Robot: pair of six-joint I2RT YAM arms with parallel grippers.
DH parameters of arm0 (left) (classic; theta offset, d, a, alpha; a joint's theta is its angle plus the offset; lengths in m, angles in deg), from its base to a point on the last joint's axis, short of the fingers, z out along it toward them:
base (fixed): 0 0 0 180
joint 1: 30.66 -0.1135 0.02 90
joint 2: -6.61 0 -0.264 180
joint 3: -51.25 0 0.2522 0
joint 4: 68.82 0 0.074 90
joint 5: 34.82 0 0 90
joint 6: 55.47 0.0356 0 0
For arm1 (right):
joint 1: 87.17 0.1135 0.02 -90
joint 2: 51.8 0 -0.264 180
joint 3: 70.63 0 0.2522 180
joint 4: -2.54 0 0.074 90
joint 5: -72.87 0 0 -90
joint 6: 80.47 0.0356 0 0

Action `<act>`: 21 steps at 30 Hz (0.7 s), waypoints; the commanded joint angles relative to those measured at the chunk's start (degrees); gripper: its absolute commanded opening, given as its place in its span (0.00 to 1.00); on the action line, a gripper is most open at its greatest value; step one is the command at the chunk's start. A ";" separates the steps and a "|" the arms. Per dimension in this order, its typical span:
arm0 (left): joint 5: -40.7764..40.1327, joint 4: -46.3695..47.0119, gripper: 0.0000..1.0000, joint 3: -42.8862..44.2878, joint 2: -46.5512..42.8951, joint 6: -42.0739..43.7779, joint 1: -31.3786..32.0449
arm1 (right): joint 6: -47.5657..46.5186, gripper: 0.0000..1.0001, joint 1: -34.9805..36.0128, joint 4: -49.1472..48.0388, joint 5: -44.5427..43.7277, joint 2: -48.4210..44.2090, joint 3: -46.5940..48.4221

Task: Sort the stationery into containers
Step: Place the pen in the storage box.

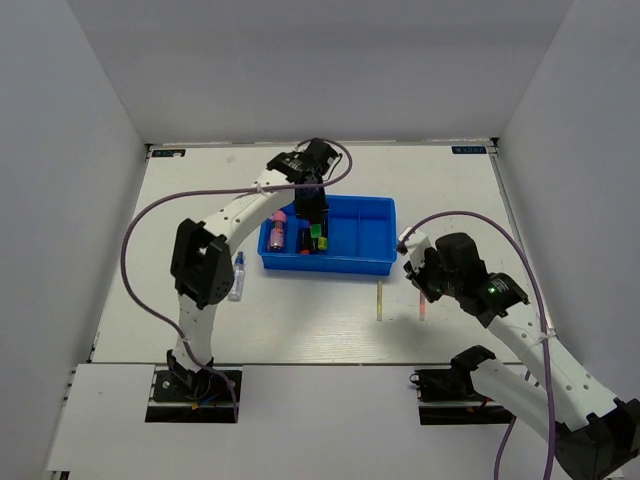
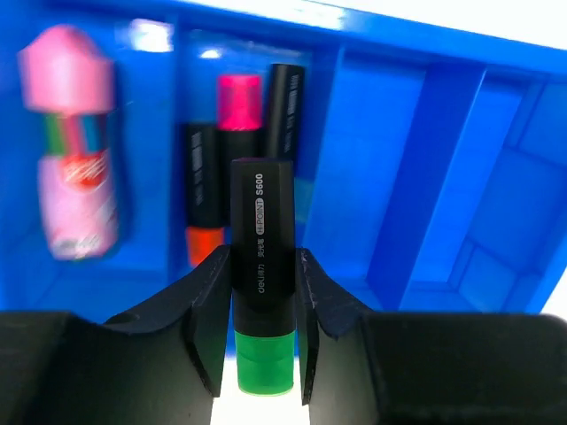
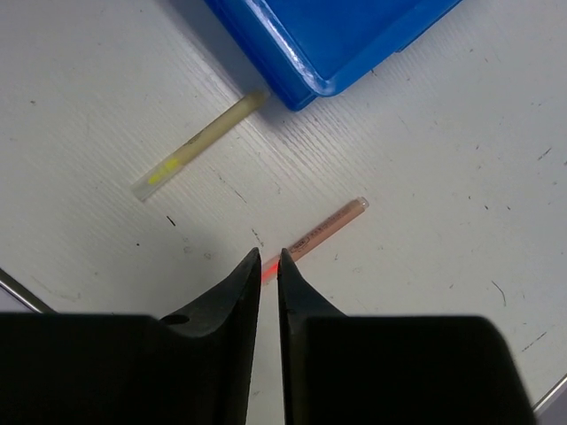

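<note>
The green-ended highlighter (image 2: 261, 212) hung clenched between the jaws of the left tool (image 2: 263, 257), over the second compartment from the left of the blue tray (image 1: 372, 212) and not yet set down. Below it in that compartment lay a pink-ended highlighter (image 2: 239, 111), an orange-ended highlighter (image 2: 202, 204) and a black marker (image 2: 285, 106). The leftmost compartment held a pink pack (image 2: 71, 159), and the two compartments toward the right of the frame showed nothing in them. Outside the tray, the pale stick (image 3: 199, 146) lay on the desk (image 3: 425, 159) with one end near the tray's corner. The reddish stick (image 3: 323, 228) lay flat lower right of it, its red end below the right tool (image 3: 270, 258). A small clear item (image 1: 238, 275) sat on the desk left of the tray, too small to identify. By my judgement the sorting was well past halfway: one drop pending, one stick not yet picked, and the pale stick untouched.
</note>
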 commanded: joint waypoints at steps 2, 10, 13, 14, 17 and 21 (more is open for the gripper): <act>8.53 -1.66 0.00 6.53 3.79 5.75 -1.39 | 0.23 0.19 -0.14 -2.30 -0.72 0.75 -0.59; 10.12 -0.08 0.19 4.08 6.18 6.72 -2.98 | 0.23 0.28 -0.23 -2.47 -0.98 1.46 -0.68; 9.85 -0.35 0.35 4.61 7.23 7.33 -3.33 | 0.23 0.29 -0.06 -2.21 -0.89 1.46 -0.50; 9.85 -0.35 0.45 4.69 7.32 7.59 -3.50 | 0.23 0.31 -0.23 -2.12 -0.81 1.55 -0.67; 9.85 -0.43 0.48 5.66 7.50 7.86 -4.38 | 0.40 0.36 -0.23 -2.21 -0.54 1.46 -0.76; 10.47 -1.14 0.58 7.33 7.41 8.21 -5.09 | 0.41 0.46 -0.06 -1.95 -0.45 1.72 -0.59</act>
